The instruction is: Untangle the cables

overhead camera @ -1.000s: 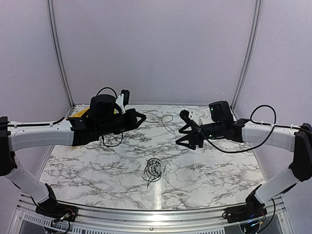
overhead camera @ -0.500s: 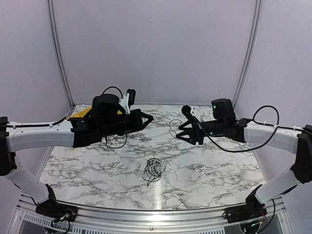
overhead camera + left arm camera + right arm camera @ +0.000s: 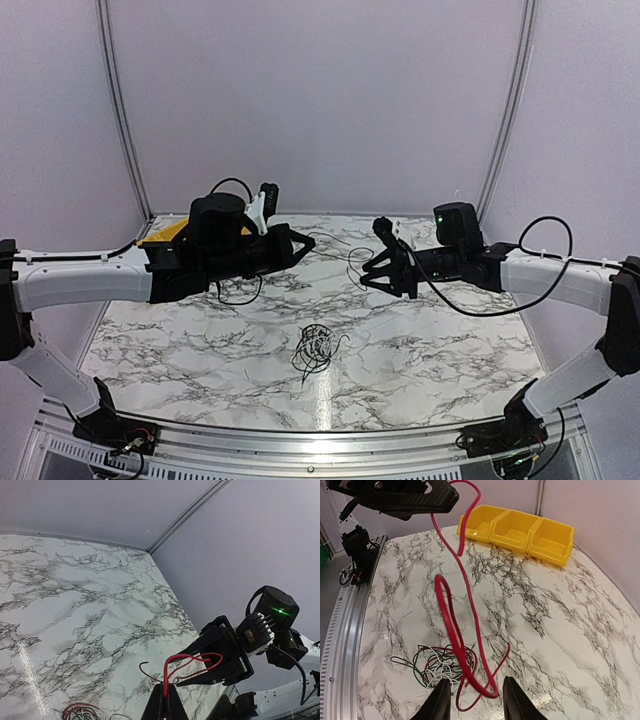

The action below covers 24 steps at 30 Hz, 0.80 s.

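Your left gripper (image 3: 165, 706) is clenching the red cable (image 3: 165, 682) right at its tips. The strand is rising from the pinch and curling into a flat loop toward the right gripper (image 3: 474, 701). Those right jaws are standing apart, and the cable's lower loops are hanging in the gap between them. You are not gripping it there, and I cannot tell whether either finger is touching it. Both grippers are hovering above the table (image 3: 450, 340), tips facing each other, near but apart. Below and between them, the bundle (image 3: 315, 350) of thin dark, white and red cables is lying on the marble toward the near edge. The 3-compartment yellow bin (image 3: 520, 530) is sitting at the far left corner, behind your left arm.
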Each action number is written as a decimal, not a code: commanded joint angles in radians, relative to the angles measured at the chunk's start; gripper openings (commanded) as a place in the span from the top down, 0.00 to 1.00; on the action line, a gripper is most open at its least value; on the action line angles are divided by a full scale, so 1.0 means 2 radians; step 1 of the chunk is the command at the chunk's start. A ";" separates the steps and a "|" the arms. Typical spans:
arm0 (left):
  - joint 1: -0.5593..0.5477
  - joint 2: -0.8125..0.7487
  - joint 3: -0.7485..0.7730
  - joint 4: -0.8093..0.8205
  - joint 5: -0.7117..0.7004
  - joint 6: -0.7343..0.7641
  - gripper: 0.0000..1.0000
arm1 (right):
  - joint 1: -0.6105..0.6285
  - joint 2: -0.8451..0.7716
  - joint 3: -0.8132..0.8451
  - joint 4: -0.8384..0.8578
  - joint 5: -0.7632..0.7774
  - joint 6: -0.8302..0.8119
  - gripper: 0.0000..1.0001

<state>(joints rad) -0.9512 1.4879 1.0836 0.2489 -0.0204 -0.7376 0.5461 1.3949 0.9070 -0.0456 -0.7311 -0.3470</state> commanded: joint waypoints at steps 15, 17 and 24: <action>-0.005 -0.032 -0.017 0.023 -0.034 0.008 1.00 | -0.002 0.000 0.014 -0.004 -0.005 0.005 1.00; -0.005 -0.039 -0.021 0.023 -0.044 0.010 1.00 | -0.002 -0.001 0.014 -0.005 -0.006 0.002 1.00; -0.005 -0.038 -0.020 0.028 -0.045 0.005 1.00 | 0.000 0.008 0.016 -0.018 -0.034 -0.005 0.52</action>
<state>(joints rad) -0.9569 1.4338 1.0443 0.2638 -0.0959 -0.7357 0.5457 1.3960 0.9070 -0.0593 -0.7517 -0.3450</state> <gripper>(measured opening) 0.015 0.401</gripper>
